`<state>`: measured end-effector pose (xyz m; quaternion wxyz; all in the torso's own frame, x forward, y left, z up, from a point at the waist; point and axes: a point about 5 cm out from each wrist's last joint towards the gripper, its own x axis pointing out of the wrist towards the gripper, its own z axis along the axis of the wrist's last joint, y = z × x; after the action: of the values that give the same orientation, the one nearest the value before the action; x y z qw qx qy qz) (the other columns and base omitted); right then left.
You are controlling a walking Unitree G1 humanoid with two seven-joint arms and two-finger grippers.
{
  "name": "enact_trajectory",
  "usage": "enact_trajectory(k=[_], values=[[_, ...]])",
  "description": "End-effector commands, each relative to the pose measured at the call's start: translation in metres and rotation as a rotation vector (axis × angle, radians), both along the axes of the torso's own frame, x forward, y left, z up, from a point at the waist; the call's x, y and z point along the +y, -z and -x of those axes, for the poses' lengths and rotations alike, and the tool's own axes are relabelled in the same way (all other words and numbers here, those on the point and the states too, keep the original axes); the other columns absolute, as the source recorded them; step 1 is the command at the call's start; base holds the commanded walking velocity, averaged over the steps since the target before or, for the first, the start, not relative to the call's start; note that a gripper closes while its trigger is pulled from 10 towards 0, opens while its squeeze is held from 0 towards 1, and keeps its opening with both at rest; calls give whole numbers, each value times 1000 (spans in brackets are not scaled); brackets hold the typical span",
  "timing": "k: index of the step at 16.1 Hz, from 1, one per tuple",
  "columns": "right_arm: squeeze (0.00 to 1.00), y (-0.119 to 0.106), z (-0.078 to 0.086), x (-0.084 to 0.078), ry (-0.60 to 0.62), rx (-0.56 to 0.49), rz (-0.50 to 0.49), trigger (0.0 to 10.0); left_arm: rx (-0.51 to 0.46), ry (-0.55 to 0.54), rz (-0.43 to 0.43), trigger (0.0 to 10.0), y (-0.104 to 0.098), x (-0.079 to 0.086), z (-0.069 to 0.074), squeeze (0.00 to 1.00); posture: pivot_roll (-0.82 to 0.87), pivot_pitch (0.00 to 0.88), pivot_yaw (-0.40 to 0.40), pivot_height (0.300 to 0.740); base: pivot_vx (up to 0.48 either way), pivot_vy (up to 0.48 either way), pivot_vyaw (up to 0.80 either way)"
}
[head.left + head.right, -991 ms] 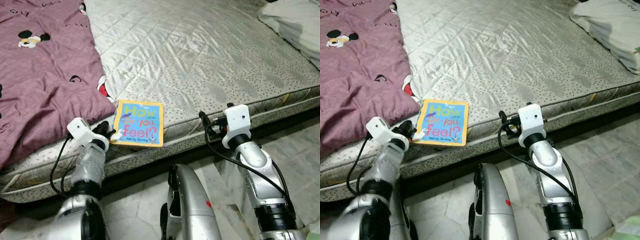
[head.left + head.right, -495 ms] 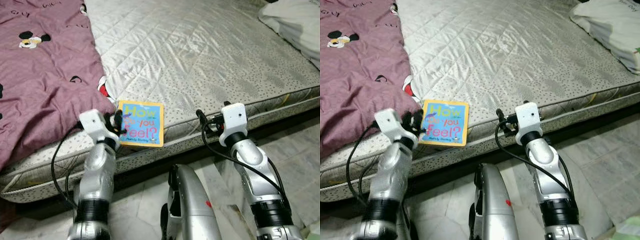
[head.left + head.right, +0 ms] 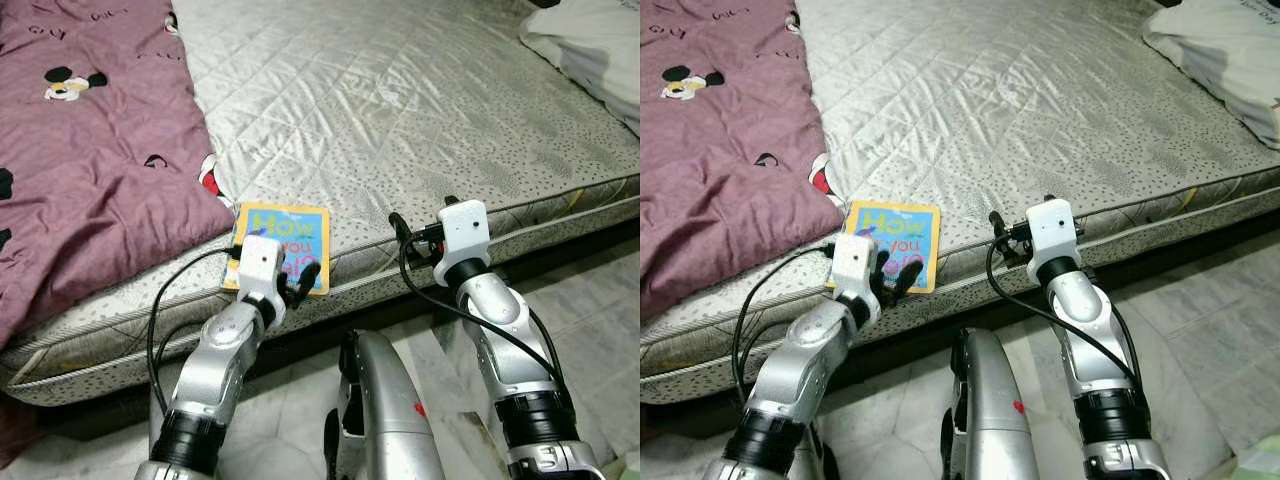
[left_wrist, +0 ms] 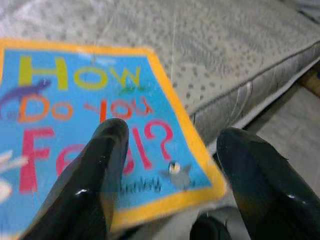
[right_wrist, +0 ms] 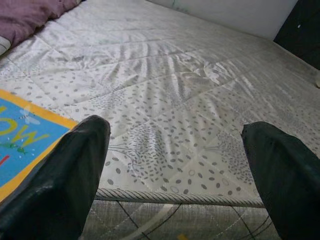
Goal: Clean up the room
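A purple blanket printed with cartoon mice covers the mattress to the left of the book, its lower edge ending just beside the book's left side. The book, a blue board book with an orange border, lies flat on the quilted grey mattress, right at the mattress's front edge. The left gripper hangs directly over the book's near edge, its white wrist block hiding the lower part of the cover. In the left wrist view the fingers stand spread apart, one over the book's cover, the other out past the book's near right corner, with the corner lying in the gap between them; whether either finger touches the cover cannot be told. To the right of the book, the right gripper is poised at the same front edge of the mattress, apart from the book, fingers wide and holding nothing. A white pillow lies well to the right of the book, at the mattress's far corner.
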<state>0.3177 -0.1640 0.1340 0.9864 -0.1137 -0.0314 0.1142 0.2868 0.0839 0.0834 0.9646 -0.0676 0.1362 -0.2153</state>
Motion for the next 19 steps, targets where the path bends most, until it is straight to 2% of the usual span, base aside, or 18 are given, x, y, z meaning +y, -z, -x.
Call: enact_trajectory(k=[1,3,4,5,7,8,10,12,13,14,19], values=[[0,1,-2,-3,6,5,6,10000,2,-15,18,10000,-3,1,2,1000,-104,72,-87,494,0,0,0],[0,1,-3,-3,7,4,8,10000,17,-48,51,10000,-5,7,3,1000,-104,72,-87,494,0,0,0],[0,1,-4,-2,7,2,8,10000,76,-58,40,10000,3,10,5,1000,-94,71,-89,494,0,0,0],[0,1,-5,-1,6,0,7,10000,107,-27,18,10000,7,8,6,1000,-94,71,-89,494,0,0,0],[0,1,-7,2,0,-3,5,10000,73,158,-68,10000,4,-12,10,1000,-91,71,-92,494,0,0,0],[0,0,-7,3,-1,-5,4,10000,78,201,-84,10000,6,-17,12,1000,-91,68,-92,494,0,0,0],[0,0,-9,3,0,-9,2,10000,136,309,-133,10000,15,-27,20,1000,-93,65,-89,494,0,0,0],[0,-1,-9,3,2,-11,1,10000,171,328,-172,10000,20,-27,22,1000,-93,65,-89,494,0,0,0],[0,0,-9,2,4,-12,1,10000,208,302,-232,10000,27,-20,20,824,-95,65,-86,494,0,0,0],[0,1,-9,2,7,-11,2,10000,232,288,-262,10000,33,-14,19,0,-95,64,-84,494,0,0,0],[0,1,-10,2,9,-14,2,10000,229,251,-310,10000,34,-3,9,0,-95,61,-83,494,0,0,0]])
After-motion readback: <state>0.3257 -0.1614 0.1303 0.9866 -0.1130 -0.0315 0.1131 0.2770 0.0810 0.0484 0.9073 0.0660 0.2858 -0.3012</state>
